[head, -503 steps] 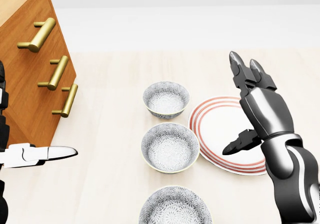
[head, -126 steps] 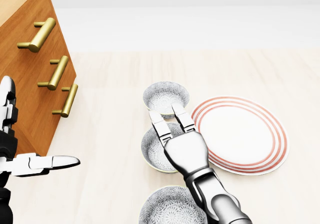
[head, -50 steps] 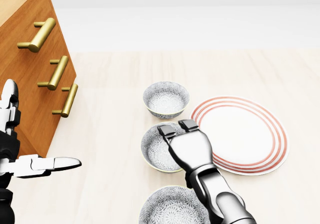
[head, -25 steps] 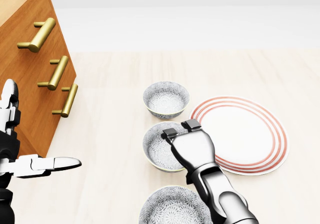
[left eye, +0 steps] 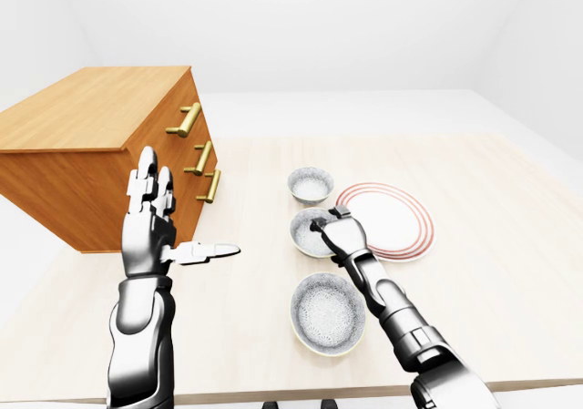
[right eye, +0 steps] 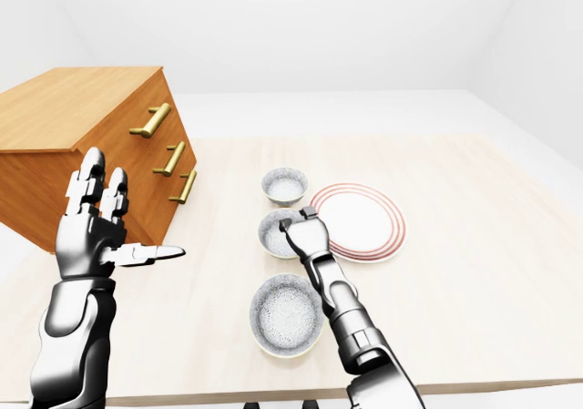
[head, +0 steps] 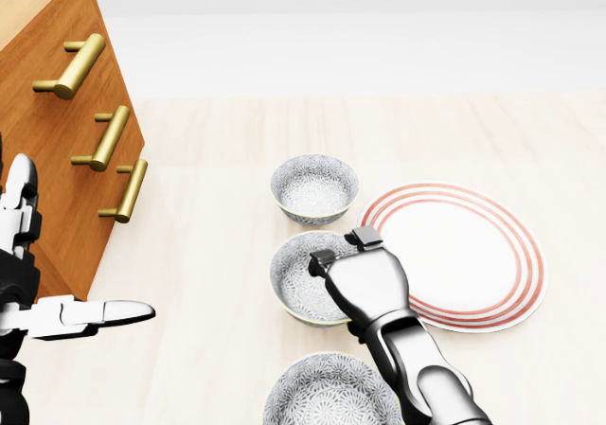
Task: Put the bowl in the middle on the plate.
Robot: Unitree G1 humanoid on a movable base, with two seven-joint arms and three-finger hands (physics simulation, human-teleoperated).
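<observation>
My right hand (head: 367, 288) is closed on the middle bowl (head: 298, 291); two fingers (head: 322, 256) hook over its right rim and into the hollow; the thumb is hidden beneath, so I cannot tell how it presses. The middle bowl is near the centre of the table (head: 208, 255), just beside the left rim of the plate (head: 473, 245); my hand covers the place where they might meet, and I cannot tell whether the bowl is off the wood. The plate, white with red rings, lies bare, to the right of the row. The far bowl (head: 314, 186) stands upright above the middle one in the head view; the near bowl (head: 327, 395) is below it, toward the table's edge at the bottom of that view. My left hand (left eye: 150, 225) is held up wide open and holds nothing; its fingers point upward and the thumb juts to the right. It hangs over the table's left side, by the wooden chest (left eye: 91, 145); the chest stands toward the table's left edge, and its brass handles (head: 71, 65) face the bowls.
</observation>
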